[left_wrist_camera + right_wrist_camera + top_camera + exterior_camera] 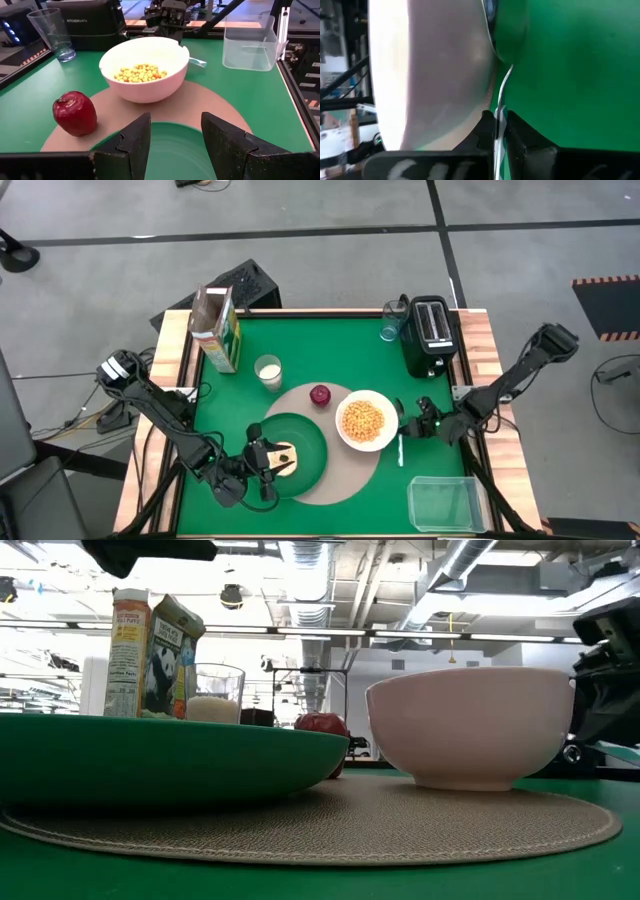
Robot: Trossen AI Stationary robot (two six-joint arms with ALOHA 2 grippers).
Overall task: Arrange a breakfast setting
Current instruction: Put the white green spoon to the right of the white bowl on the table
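A round beige placemat (322,482) carries a dark green plate (308,448), a white bowl (364,420) of cereal and a red apple (320,394). A pale bagel (284,457) lies on the plate. My left gripper (175,125) is open just above the plate with nothing between its fingers; in the high view (268,467) it is over the bagel. My right gripper (402,426) stands at the bowl's right side, shut on the metal spoon (400,450). The milk glass (268,371) and the cereal box (218,330) stand at the far left. My right gripper pinches the spoon's thin handle (498,122) between its two fingertips. The spoon runs on past the fingers, close along the bowl's outer wall (450,75). Its other end (197,61) is low over the green table beside the bowl; I cannot tell whether it rests there.
A black toaster (430,330) and an empty glass (391,325) stand at the far right. A clear plastic container (445,502) sits at the near right corner. Green table lies between the bowl and the container.
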